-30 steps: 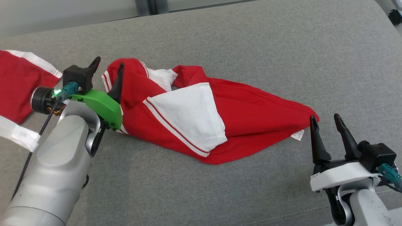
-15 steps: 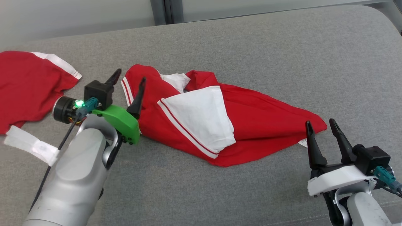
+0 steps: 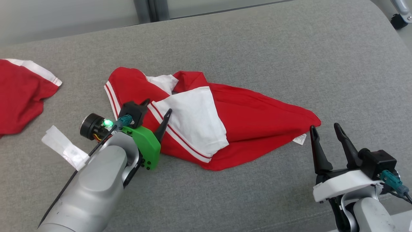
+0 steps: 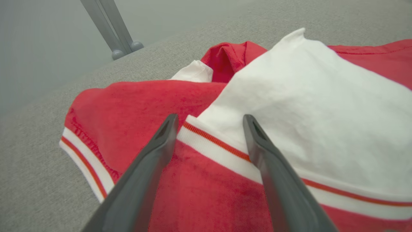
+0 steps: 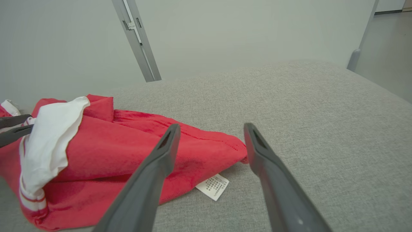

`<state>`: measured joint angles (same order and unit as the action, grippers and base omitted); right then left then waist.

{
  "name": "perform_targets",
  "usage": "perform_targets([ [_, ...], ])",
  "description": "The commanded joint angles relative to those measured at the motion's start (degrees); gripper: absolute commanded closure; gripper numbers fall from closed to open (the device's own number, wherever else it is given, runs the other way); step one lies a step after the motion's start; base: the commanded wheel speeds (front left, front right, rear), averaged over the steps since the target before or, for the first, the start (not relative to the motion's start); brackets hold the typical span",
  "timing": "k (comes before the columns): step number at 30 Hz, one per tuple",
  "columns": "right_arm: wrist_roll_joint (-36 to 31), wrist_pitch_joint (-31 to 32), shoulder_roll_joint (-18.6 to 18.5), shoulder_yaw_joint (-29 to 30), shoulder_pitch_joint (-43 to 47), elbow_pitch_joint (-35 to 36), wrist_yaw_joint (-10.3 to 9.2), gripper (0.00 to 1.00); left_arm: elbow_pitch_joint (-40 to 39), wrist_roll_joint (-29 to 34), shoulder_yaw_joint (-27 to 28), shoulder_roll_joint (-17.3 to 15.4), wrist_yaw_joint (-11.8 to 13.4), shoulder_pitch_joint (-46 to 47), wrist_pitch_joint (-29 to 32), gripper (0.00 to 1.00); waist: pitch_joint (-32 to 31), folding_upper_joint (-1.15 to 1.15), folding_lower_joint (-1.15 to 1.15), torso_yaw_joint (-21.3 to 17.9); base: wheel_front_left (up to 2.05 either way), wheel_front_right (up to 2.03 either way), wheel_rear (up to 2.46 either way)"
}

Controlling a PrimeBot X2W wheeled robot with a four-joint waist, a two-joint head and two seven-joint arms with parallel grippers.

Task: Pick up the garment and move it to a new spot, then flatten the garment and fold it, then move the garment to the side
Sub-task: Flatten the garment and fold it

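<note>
One red and white shirt (image 3: 257, 112) is bunched up in the middle of the grey couch (image 3: 257, 48). Flattening seems to be the step. The left end effector (image 3: 158, 106) is spread over the striped hem, and the right end effector (image 3: 323, 126) is spread beside the corner with the tag (image 3: 300, 139). Both edges likely need to be pinched next and pulled apart.

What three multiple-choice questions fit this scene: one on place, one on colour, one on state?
1. Where is the care label? A in a gripper's jaws; B at the garment's corner near the right gripper; C folded out of sight.
2. The garment's colours? A blue and white; B all grey; C red and white.
3. The left gripper is: A open over the garment; B shut on cloth; C shut, empty.
Answers: B, it lies by that corner; C, red cloth, white panel; A, fingers apart, nothing pinched.
</note>
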<state>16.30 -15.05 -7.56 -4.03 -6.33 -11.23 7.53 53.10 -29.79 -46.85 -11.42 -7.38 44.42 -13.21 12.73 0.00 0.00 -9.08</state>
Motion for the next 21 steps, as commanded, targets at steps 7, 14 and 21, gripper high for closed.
perform_targets([
  [7,-0.14,-0.19,-0.23,1.0,0.28,0.13,-0.08,0.0,0.72,-5.25,-5.04,-0.66,-0.15,0.33,0.06,1.0,-0.17,0.0,0.0,-0.07,0.0,0.0,0.0],
  [14,-0.67,-0.19,0.05,1.46,1.34,0.25,-0.08,0.0,-0.73,-7.71,-6.39,-1.67,-0.15,0.31,-1.62,1.0,-2.02,0.0,0.0,2.3,0.0,0.0,0.0],
  [21,-0.74,-0.19,0.38,2.43,3.26,0.35,-0.08,0.0,-10.12,-6.57,-1.4,-4.23,1.66,-7.01,-1.97,1.0,-4.27,0.0,0.0,6.05,0.0,0.0,0.0],
])
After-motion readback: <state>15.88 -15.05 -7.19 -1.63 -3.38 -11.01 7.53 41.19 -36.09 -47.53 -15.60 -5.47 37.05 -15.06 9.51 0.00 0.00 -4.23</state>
